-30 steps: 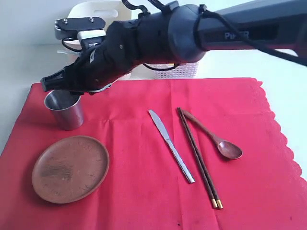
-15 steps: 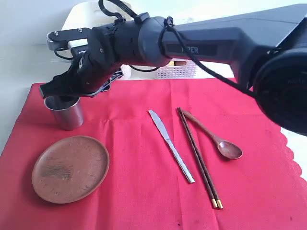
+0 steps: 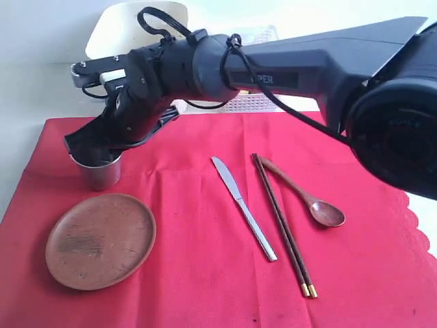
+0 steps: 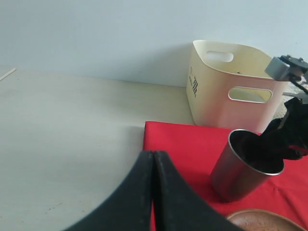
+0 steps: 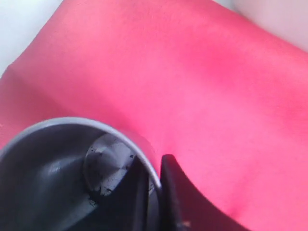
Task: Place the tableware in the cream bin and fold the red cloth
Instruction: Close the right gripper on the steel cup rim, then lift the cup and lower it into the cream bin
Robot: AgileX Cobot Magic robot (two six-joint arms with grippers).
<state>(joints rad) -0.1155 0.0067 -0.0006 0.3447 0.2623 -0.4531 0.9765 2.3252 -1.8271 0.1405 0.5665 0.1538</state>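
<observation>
Lowered onto the steel cup (image 3: 101,175), the right gripper (image 5: 155,190) now pinches its rim, one finger inside; next, probably, a lift to the cream bin (image 4: 219,103) behind it.

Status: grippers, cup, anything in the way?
Right gripper pinching steel cup rim, one finger inside. Left gripper shut, empty. Cup tilted on red cloth. Way to cream bin looks open.

Masked, cropped, blurred
In the exterior view the right end effector (image 3: 92,156) covers the cup (image 3: 97,174) rim at the cloth's (image 3: 205,273) ten o'clock; the arm hides most of the cream bin (image 3: 109,34) and basket (image 3: 273,104) at twelve; the cloth runs off frame at six. The right wrist view crops the cup, blurred up close; the left wrist view crops the plate (image 4: 262,220).
</observation>
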